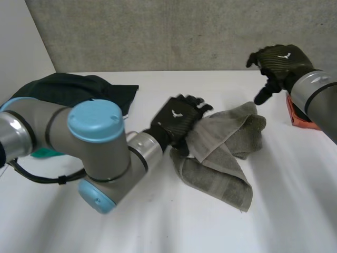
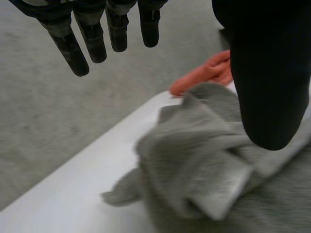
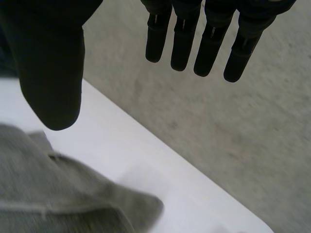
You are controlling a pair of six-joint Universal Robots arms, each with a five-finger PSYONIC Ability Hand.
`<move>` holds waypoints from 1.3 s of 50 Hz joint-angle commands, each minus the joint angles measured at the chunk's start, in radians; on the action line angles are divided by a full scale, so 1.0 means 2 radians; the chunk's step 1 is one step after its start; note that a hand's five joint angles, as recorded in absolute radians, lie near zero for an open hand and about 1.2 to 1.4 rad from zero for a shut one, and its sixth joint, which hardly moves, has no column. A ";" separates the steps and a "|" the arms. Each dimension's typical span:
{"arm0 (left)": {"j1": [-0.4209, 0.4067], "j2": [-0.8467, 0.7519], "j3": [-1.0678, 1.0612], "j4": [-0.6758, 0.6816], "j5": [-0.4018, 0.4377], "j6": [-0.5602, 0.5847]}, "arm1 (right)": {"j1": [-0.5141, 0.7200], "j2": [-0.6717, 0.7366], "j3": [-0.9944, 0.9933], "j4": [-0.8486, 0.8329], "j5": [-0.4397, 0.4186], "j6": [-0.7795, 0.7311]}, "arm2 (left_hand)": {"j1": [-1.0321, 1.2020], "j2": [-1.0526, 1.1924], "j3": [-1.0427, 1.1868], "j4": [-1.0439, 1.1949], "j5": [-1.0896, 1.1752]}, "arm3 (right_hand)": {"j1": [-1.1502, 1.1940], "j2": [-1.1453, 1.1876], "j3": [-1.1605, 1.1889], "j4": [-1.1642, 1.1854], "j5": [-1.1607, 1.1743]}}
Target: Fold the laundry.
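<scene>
White table [image 1: 158, 226], grey concrete wall [image 1: 158, 31] behind. Left hand [image 1: 176, 120]: fingers straight, thumb spread wide, gripping nothing. It sits at the left edge of the grey towel [image 1: 226, 153], thumb over the cloth. Right hand [image 1: 279, 59]: raised above the table by the towel's far right corner, fingers straight, thumb apart, clear of the cloth. Towel lies mid-table, bunched and partly doubled over. Orange cloth [image 1: 296, 117] is behind the right arm. Dark cloth [image 1: 79, 89] is at far left, well apart from the towel.
</scene>
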 commanded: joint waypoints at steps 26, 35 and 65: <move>-0.020 -0.050 0.100 -0.055 -0.084 0.077 | -0.135 0.128 -0.047 -0.019 -0.161 -0.044 | 0.594 0.593 0.592 0.595 0.583 | -0.149 -0.146 -0.150 -0.142 -0.130; -0.006 0.090 -0.017 -0.050 -0.074 0.080 | -0.138 0.250 -0.193 0.064 -0.286 -0.048 | 0.594 0.593 0.592 0.595 0.583 | -0.149 -0.146 -0.150 -0.142 -0.130; 0.105 0.156 0.057 0.077 -0.070 0.082 | -0.036 0.216 -0.263 -0.119 -0.134 0.010 | 0.594 0.593 0.592 0.595 0.583 | 0.462 0.465 0.461 0.468 0.481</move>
